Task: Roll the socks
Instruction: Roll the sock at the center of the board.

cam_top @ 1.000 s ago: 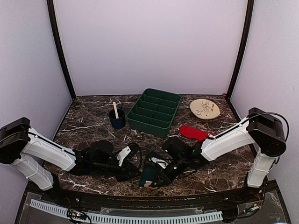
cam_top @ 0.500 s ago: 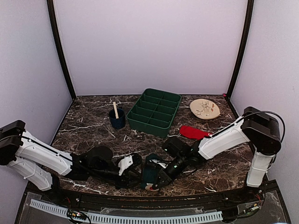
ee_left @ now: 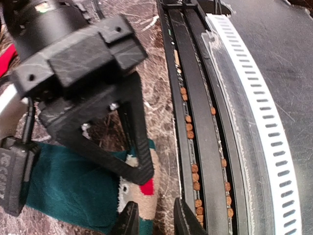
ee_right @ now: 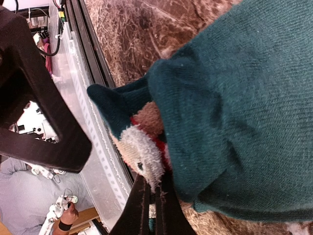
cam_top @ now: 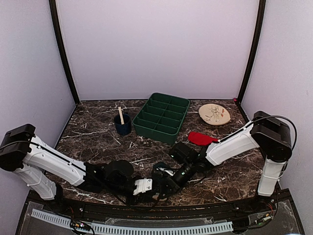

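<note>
Dark marble tabletop (cam_top: 98, 132) carries everything. Well in front of the green compartment tray (cam_top: 155, 134), the teal sock (ee_right: 234, 112) lies bunched. The right gripper (ee_right: 151, 196) pinches its cream-and-red patch, jaws pressed together. The left gripper (ee_left: 152, 220) hovers at that patch, jaws slightly parted. Just right of the tray lies the red sock (cam_top: 201, 139).

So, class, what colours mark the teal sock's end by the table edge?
Cream and red, on the teal sock; clearest in the right wrist view.
</note>
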Available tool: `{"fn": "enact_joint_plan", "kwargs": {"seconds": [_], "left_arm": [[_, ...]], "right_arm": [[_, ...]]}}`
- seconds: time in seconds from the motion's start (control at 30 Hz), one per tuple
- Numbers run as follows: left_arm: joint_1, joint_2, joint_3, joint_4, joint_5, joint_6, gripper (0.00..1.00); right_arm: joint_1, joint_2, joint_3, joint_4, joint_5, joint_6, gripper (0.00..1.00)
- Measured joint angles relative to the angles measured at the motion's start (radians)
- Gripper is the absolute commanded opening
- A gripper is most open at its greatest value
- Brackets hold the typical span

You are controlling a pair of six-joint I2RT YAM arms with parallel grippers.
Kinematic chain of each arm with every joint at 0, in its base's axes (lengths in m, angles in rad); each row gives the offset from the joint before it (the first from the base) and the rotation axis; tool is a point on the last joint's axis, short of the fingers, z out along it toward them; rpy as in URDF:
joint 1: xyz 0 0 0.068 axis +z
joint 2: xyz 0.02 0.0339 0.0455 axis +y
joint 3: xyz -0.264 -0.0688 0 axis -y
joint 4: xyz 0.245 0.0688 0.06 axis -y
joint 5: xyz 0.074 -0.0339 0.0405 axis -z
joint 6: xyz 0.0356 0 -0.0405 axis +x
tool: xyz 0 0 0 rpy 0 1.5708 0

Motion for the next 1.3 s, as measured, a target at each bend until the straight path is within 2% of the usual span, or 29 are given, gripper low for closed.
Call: {"fn": "enact_joint_plan", "kwargs": {"seconds": [0.17,0.63,1.3], "left_arm": [[-0.016,0.027,0.008,-0.04,-0.01,0.055,0.26],[-0.023,0.051,0.008,-0.042,-0.151,0.135,0.28],[-0.023,0.072,0.002,-0.043,-0.114,0.17,0.33]], "right_arm": [[-0.001,0.008,0.007,-0.01,-0.01,0.0,0.0],[-0.004,0.031,0.024,-0.016,-0.034,0.001,0.0],[-0.005,0.049,0.047,-0.034,-0.049,0.0,0.0]]}}
